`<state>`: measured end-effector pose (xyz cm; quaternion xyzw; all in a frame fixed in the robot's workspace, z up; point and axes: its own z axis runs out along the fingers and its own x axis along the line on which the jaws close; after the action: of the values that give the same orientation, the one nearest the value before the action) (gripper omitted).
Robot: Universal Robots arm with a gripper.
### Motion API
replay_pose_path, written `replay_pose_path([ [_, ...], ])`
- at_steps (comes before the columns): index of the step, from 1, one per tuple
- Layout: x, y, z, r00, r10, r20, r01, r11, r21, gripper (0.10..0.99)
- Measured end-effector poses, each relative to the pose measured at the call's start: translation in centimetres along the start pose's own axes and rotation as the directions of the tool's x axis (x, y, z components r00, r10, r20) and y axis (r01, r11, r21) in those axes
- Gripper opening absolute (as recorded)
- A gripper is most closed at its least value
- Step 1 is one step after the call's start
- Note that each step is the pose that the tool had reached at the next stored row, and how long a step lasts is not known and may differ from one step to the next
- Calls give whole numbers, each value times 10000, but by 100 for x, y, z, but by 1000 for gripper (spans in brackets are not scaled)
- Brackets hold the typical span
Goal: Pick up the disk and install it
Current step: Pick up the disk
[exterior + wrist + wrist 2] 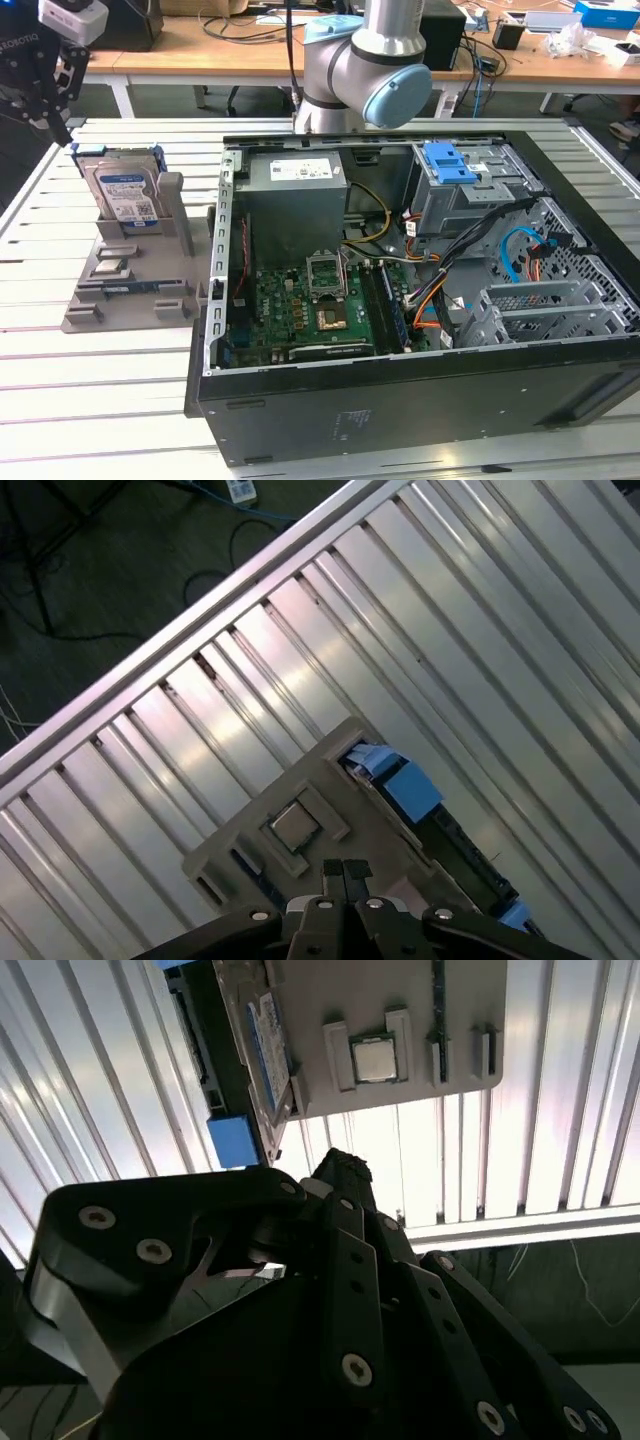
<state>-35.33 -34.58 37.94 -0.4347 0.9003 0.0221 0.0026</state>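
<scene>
One claw, fingertips pressed together on nothing in the first wrist view, hung at the exterior view's far left. Just below it, one disk stood upright in one grey holder on the slatted surface, blue-and-white barcode label facing out, its print too small to read. One processor chip lay in that holder too. Rightward sat one open computer case: one grey power-supply box with a white label, then one blue latch.
</scene>
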Motion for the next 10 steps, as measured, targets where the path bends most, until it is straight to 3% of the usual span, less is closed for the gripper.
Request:
replay_pose_path([
  [4,0,0,0,9980,-629,-23,629,9980,-16,106],
  [7,0,0,0,9930,-1178,-42,1178,9930,-31,106],
  [10,0,0,0,9844,-1757,-63,1757,9844,-48,106],
])
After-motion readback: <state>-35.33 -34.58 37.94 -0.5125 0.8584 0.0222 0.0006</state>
